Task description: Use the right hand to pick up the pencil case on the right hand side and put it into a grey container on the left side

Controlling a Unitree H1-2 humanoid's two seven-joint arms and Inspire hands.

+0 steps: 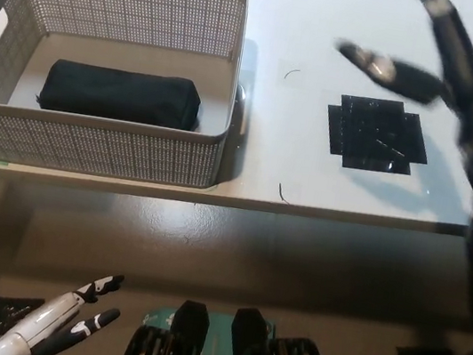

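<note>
While the pencil case (120, 93) lies lengthwise, nine to three, inside the grey container (98, 145), I see my black right hand (434, 69) at two o'clock, fingers spread, holding nothing.

Pencil case (120, 94) inside container (106, 150) at table's (270, 21) left, tape patch (375, 135) to its right

We see the pencil case (120, 94), a black, soft, oblong pouch, lying flat on the floor of the grey container (88, 147). It lies lengthwise, parallel to the near wall. The container is a rectangular perforated basket with a handle slot in its left wall, standing on the white table's left side.
</note>
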